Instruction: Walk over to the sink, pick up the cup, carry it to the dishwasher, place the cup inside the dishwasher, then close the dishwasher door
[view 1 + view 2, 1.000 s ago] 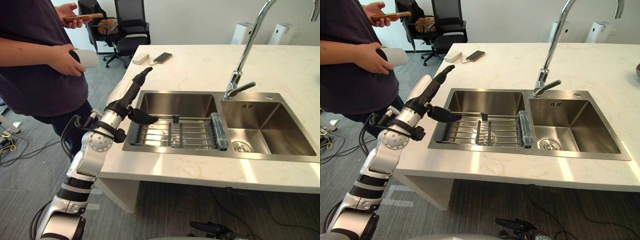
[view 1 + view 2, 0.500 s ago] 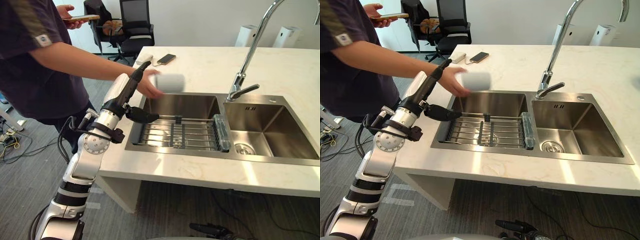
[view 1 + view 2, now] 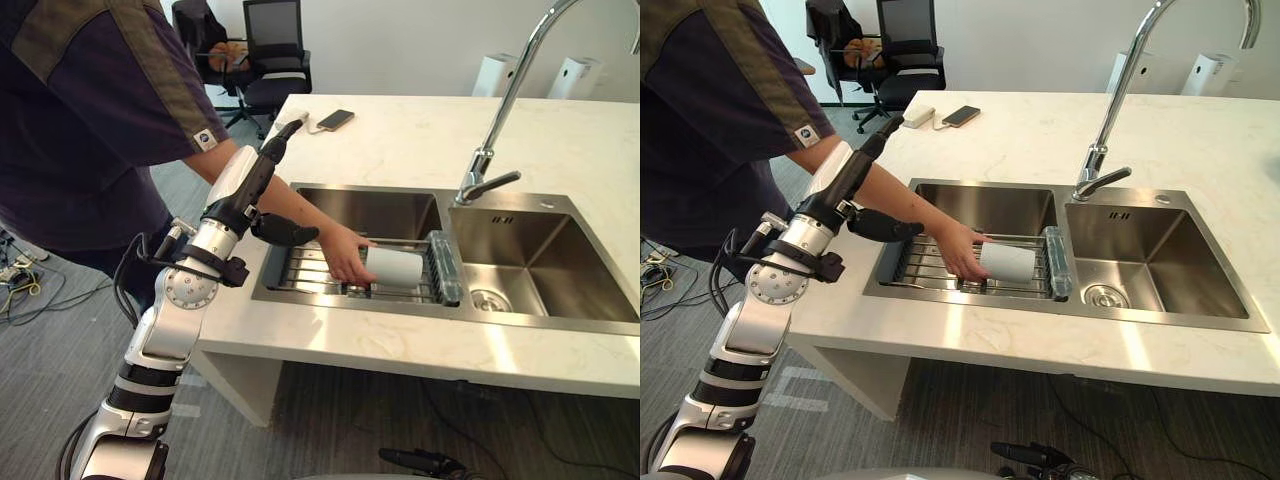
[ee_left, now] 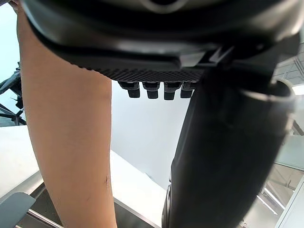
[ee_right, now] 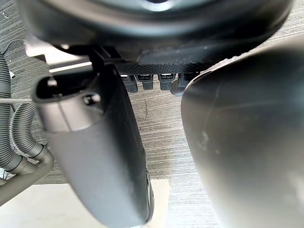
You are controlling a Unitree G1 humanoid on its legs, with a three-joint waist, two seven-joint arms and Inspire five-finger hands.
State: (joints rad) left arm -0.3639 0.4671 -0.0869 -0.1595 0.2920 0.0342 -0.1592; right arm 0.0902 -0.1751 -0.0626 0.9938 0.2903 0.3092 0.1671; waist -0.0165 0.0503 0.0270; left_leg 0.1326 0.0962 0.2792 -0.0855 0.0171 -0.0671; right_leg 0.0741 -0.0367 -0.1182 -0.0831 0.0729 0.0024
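The cup (image 3: 395, 267) is plain white and lies on its side on the wire rack (image 3: 300, 276) in the left basin of the sink (image 3: 372, 212), its length running across the basin. It sits to the right of my left hand (image 3: 250, 195) and lower, apart from my thumb. A person's hand (image 3: 345, 262) grips the end nearer my hand.

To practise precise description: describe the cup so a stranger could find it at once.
Find the steel double sink in the pale counter. A wire rack spans its left basin, and the cup lies on its side there, a person's hand on it. It is the one white cylinder among grey metal.
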